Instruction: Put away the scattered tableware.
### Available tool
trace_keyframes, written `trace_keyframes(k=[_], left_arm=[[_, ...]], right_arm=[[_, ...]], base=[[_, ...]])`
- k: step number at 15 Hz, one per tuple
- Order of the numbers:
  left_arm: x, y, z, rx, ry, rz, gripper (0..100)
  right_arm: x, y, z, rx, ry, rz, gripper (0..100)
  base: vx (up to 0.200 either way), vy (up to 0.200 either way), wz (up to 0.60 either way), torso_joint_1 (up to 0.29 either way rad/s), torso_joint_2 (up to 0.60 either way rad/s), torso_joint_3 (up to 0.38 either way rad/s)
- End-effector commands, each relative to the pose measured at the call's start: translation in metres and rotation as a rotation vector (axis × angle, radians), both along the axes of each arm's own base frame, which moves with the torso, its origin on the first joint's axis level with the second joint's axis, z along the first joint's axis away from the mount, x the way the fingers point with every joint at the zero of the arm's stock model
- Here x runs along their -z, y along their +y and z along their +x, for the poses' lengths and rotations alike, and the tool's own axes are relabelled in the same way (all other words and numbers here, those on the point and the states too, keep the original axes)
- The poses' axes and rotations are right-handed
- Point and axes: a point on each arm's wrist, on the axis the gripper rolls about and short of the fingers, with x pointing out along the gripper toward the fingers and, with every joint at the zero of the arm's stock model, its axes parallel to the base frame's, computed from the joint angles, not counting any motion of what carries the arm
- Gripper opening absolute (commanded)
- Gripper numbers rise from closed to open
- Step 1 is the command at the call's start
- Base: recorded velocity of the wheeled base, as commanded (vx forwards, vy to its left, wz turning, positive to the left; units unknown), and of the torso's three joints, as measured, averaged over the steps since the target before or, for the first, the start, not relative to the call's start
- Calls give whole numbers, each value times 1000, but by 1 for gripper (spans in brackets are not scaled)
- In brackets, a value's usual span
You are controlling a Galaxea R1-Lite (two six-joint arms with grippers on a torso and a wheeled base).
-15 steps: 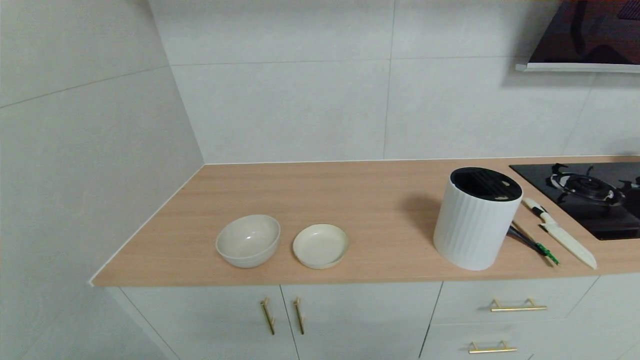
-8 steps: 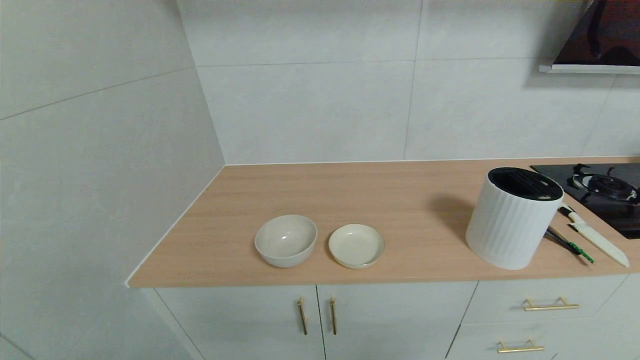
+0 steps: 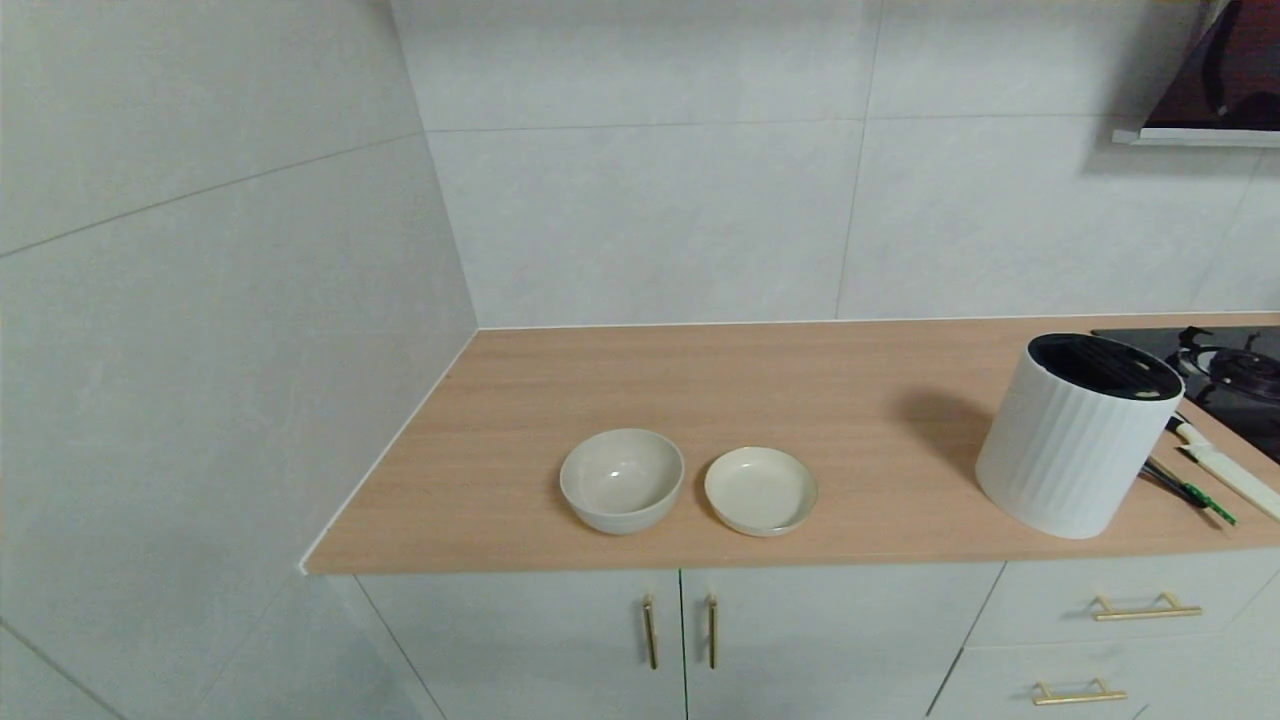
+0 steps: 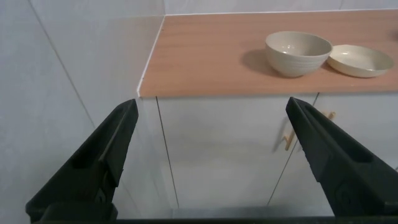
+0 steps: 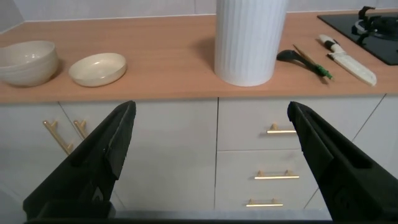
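A beige bowl (image 3: pixel 621 479) and a shallow cream dish (image 3: pixel 760 489) sit side by side near the front edge of the wooden countertop (image 3: pixel 700 390). A ribbed white holder (image 3: pixel 1078 435) with a black slotted top stands to their right. Beside it lie a black ladle with a green band (image 3: pixel 1190 490) and a white-handled knife (image 3: pixel 1228 468). My left gripper (image 4: pixel 208 146) hangs open below and in front of the counter's corner, with the bowl (image 4: pixel 298 53) and dish (image 4: pixel 360 60) beyond it. My right gripper (image 5: pixel 211 149) is open before the cabinet fronts, facing the holder (image 5: pixel 250 38).
Tiled walls close the counter at the left (image 3: pixel 200 300) and back. A black gas hob (image 3: pixel 1225 370) is at the far right, under a range hood (image 3: pixel 1200 90). White cabinet doors and drawers with gold handles (image 3: pixel 680 630) run below the counter.
The whole head view has shifted, so everything sits further right in the picture; the camera moved left. Nothing on the counter has moved.
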Motion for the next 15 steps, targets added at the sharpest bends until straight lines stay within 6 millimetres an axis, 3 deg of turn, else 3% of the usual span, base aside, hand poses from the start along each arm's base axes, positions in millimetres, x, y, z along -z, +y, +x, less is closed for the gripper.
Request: trace_keyframes(k=[1,8,15], left_arm=[[0,0,0,0,0,0,100],[0,0,0,0,0,0,100],[0,0,0,0,0,0,100]], right_arm=[[0,0,0,-1,1,0,100],[0,0,0,-1,1,0,100],[0,0,0,-1,1,0,100]], base=[[0,0,0,0,0,0],[0,0,0,-14,23,16],[0,0,0,-212,472,254]])
